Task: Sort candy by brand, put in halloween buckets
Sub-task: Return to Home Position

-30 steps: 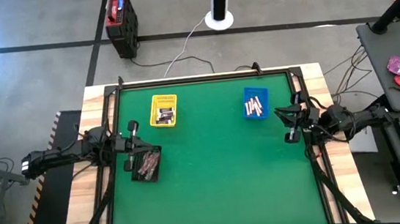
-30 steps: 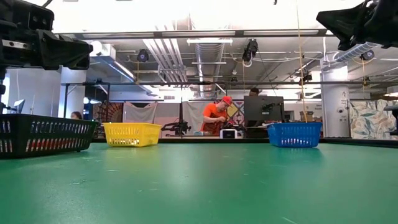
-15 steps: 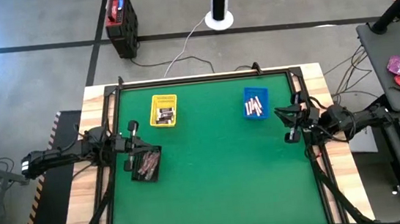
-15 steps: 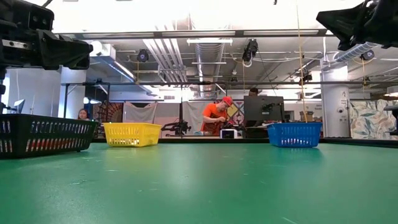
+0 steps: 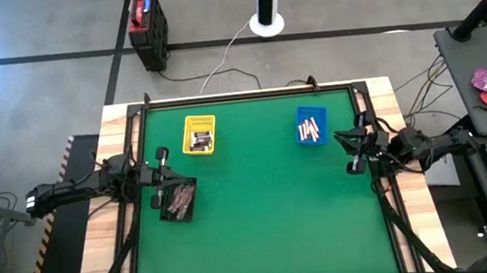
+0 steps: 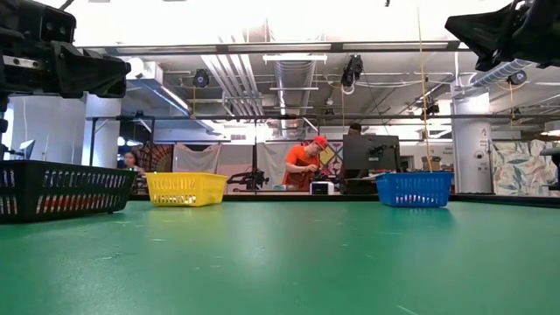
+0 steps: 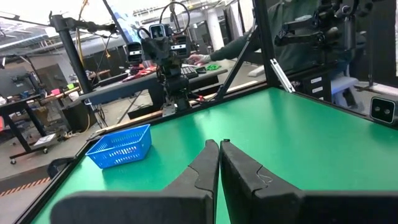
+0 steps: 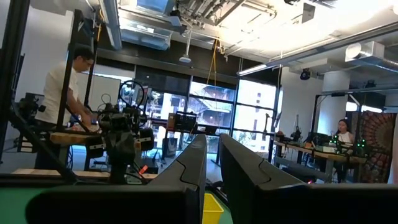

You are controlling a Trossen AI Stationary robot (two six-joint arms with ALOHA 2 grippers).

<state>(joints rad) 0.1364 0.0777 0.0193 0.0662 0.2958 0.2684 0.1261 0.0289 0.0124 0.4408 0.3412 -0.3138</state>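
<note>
Left gripper (image 7: 219, 144) is pinched shut on nothing, parked at its edge of the green mat (image 5: 270, 223), just beside the black bin (image 6: 66, 188). Right gripper (image 8: 212, 140) is over at the opposite edge, fingers drawn almost together with only a sliver between them, also carrying nothing.

Honestly, nothing has moved on the table: compared with a second ago both arms sit in exactly the same pose. Only a person way back in the room has shifted a bit, and someone has come into view close by, beside the desk.

Candy-wise, the dark brown bars (image 5: 200, 141) are in the yellow bin (image 5: 198, 119), the whitish sticks (image 5: 312, 130) in the blue bin (image 5: 311, 110), and the reddish ones (image 5: 178, 199) in the black one. I can't spot any loose on the mat, so I'd say the sorting is done and they're just resting at home.
</note>
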